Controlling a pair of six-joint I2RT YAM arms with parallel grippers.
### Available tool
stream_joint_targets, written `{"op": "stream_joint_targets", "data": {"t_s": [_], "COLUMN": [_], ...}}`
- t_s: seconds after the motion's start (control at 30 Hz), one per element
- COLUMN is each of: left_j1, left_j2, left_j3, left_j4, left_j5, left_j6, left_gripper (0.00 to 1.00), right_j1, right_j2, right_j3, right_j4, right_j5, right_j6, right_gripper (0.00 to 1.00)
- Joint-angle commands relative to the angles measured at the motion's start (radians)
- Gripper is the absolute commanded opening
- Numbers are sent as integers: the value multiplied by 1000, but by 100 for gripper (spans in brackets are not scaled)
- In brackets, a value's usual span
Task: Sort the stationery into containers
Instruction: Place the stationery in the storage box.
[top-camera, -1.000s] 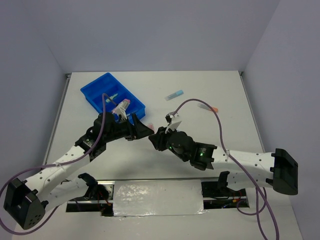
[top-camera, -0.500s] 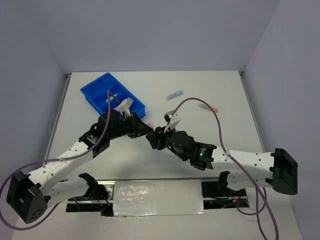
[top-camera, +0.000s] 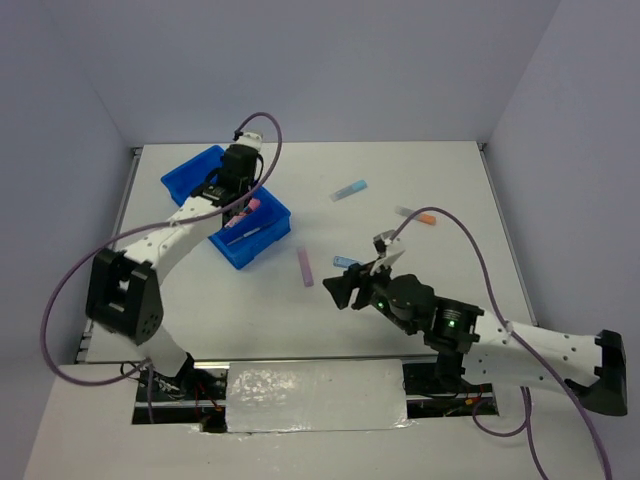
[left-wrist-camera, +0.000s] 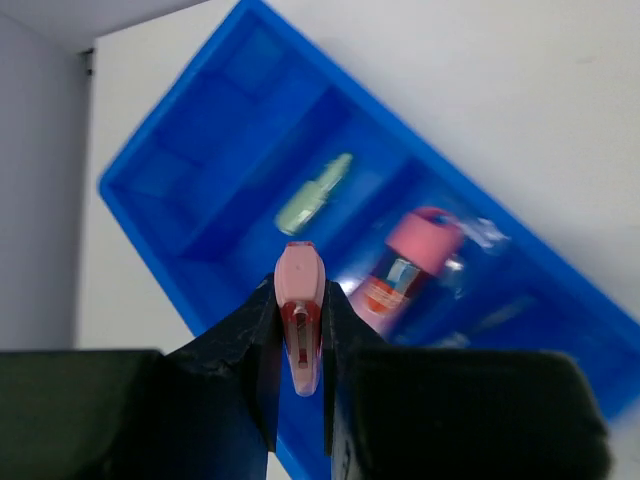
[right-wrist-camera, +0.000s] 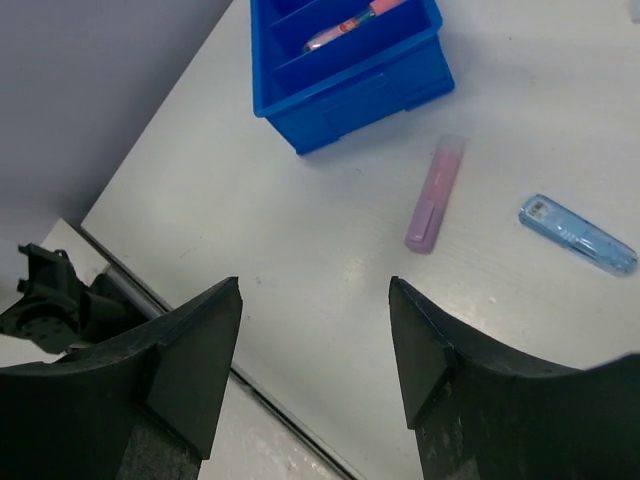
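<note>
Sorting partly done. The glossy blue plastic tray (top-camera: 185, 185), upper left of the top view, already contains a green stick (left-wrist-camera: 313, 194) and a pink-capped bottle (left-wrist-camera: 405, 265). The left end effector (left-wrist-camera: 300, 340) is clenched on a smooth pink stick (left-wrist-camera: 300, 290) above the tray. The right end effector (right-wrist-camera: 315, 350) is released and empty. A purple stick (right-wrist-camera: 436, 192) and a blue stick (right-wrist-camera: 577, 235) lie unsorted on the matte white bench (right-wrist-camera: 300, 230).

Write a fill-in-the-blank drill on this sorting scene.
1. The held stick in the left gripper, above the blue tray, is coloured ____.
2. The green stick and the bottle both lie in the ____.
3. The right gripper has jaws standing ____, nothing between them.
4. Of the purple stick and blue stick on the table, the ____ one lies nearer the tray.
Missing words: pink; tray; open; purple.
</note>
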Motion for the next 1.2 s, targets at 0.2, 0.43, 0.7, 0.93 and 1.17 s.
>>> {"op": "stream_joint_targets", "data": {"t_s": [0.2, 0.43, 0.7, 0.93, 1.17], "left_j1": [135, 172, 201, 202, 146], "left_j2": [278, 336, 444, 323, 47], "left_j3": [146, 123, 155, 120, 166], "left_j4": [350, 384, 367, 399, 238], "left_j5": [-38, 57, 37, 32, 416], "left_j6": [642, 583, 532, 454, 197], "left_gripper": [15, 41, 51, 79, 99], "right_j1": [10, 11, 11, 11, 11], "right_j2": [-418, -532, -496, -423, -389], "right_j3": [-131, -72, -13, 5, 59], "right_j4": [-256, -357, -376, -333, -327], "right_j5": [-67, -42, -41, -56, -41], "right_j6": [64, 2, -41, -48, -58], "right_gripper": [68, 68, 69, 69, 69]}}
